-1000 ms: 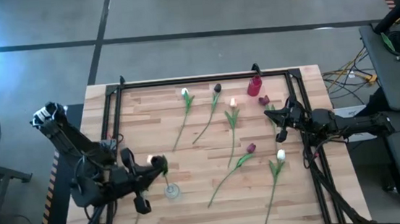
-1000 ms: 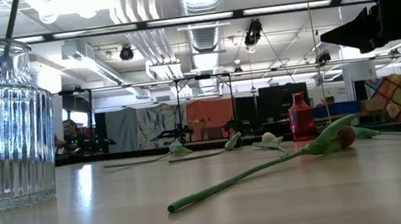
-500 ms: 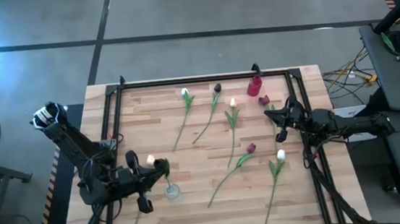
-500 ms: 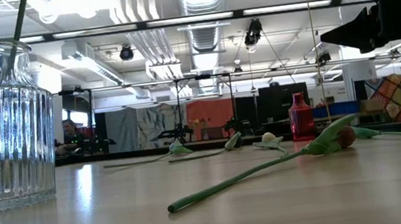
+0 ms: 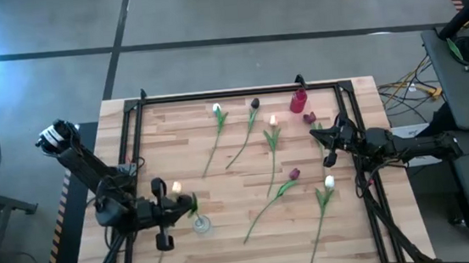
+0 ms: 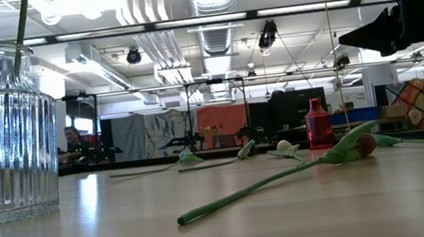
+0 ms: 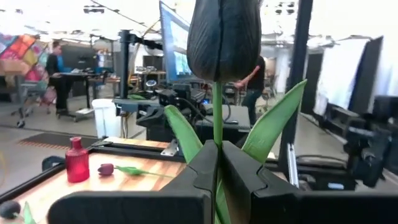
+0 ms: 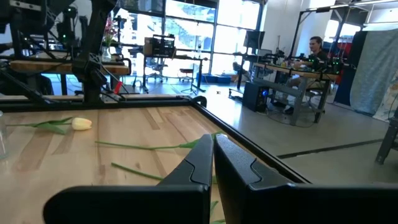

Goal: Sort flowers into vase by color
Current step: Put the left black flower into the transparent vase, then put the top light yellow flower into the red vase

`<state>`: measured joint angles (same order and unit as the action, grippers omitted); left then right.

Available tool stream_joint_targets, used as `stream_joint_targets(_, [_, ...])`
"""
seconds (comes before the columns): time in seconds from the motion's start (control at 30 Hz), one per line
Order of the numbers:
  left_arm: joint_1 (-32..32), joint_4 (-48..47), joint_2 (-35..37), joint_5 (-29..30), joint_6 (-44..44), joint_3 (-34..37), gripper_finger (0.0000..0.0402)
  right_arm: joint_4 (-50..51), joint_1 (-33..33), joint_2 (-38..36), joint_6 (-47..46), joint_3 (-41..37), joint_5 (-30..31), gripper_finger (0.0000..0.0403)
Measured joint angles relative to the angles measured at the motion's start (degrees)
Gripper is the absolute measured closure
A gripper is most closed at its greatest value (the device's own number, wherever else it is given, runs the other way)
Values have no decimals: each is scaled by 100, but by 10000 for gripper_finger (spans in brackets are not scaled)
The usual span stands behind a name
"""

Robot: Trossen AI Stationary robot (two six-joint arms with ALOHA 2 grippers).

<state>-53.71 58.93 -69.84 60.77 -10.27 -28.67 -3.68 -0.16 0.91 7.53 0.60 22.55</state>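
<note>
My left gripper hovers beside the clear ribbed glass vase near the table's near-left corner, shut on an upright tulip. Its head looks dark against the light in the left wrist view. In the low view its stem runs down into the vase's neck. My right gripper is shut on nothing and hovers by the right edge. Several tulips lie flat: white, maroon, peach, maroon, white. My left gripper pinches the tulip's stem between its two fingers, just below the head and between the two leaves. The fingers come in level from the table's left side and lie across the stem. The tulip stands upright with its head above the fingers and its lower stem inside the vase.
A small red bottle vase stands at the far edge, with a maroon tulip beside it. A loose green stem shows near the near edge. A black frame borders the wooden table. People sit at desks beyond it.
My left arm has shifted slightly toward the table's near edge, still shut on the tulip. In the low view the stem has moved down into the vase and now stands more upright. My right arm has kept still.
</note>
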Motion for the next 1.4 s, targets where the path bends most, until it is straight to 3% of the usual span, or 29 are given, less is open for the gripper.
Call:
stream_joint_targets(0.17, [0, 205, -2, -294, 41, 258, 401, 2, 1, -1, 0, -2, 0, 394])
stream_joint_targets(0.73, [0, 301, -2, -299, 279, 600, 399, 2, 0, -2, 0, 0, 0, 394])
stream_joint_targets(1.13, [0, 188, 4, -275, 172, 600, 321, 2, 0, -2, 0, -2, 0, 394])
stream_joint_targets(1.4, [-31, -336, 292, 153, 31, 600, 283, 0, 0, -2, 0, 0, 0, 394])
